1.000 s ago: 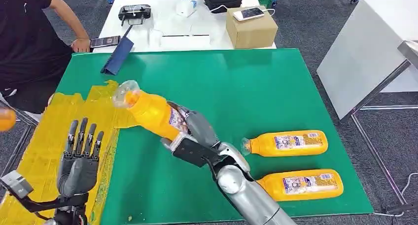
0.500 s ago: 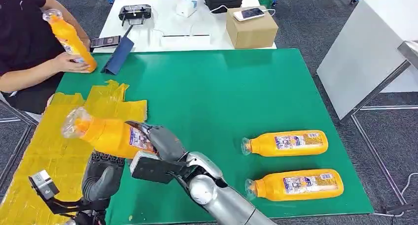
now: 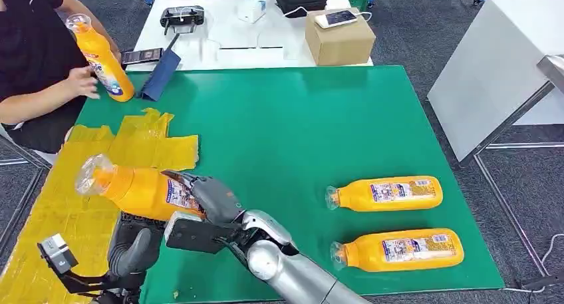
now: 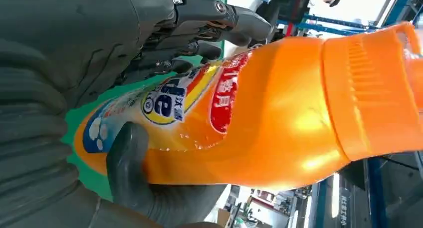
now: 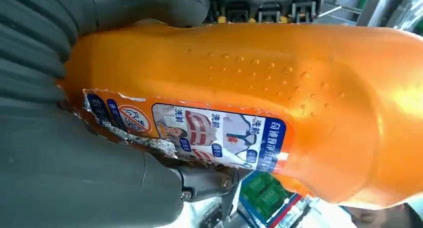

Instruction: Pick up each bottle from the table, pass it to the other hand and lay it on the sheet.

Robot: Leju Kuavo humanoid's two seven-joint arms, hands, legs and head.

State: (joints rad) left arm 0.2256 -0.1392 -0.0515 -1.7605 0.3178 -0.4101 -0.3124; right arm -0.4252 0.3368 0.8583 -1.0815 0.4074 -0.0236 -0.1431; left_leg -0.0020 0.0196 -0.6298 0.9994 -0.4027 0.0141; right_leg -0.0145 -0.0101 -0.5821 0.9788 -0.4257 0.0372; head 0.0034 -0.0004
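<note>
My right hand (image 3: 207, 203) grips an orange bottle (image 3: 143, 187) by its labelled base, cap end pointing left over the yellow sheet (image 3: 53, 214). My left hand (image 3: 136, 241) sits right under the bottle. In the left wrist view its thumb (image 4: 124, 155) is at one side of the bottle (image 4: 279, 108) and its dark fingers (image 4: 209, 18) are at the other. The right wrist view is close on the bottle's label (image 5: 214, 138). Two more orange bottles (image 3: 386, 193) (image 3: 399, 249) lie on the green mat at the right.
A person at the far left stands another orange bottle (image 3: 100, 58) on the corner of the green mat (image 3: 299, 124). Behind it a white table carries a cardboard box (image 3: 339, 41) and devices. A white cabinet (image 3: 492, 71) stands to the right.
My right hand carried the bottle left and lower over the sheet. My left hand turned from upright with spread fingers to under the bottle and stayed open. The person brought a bottle onto the mat.
</note>
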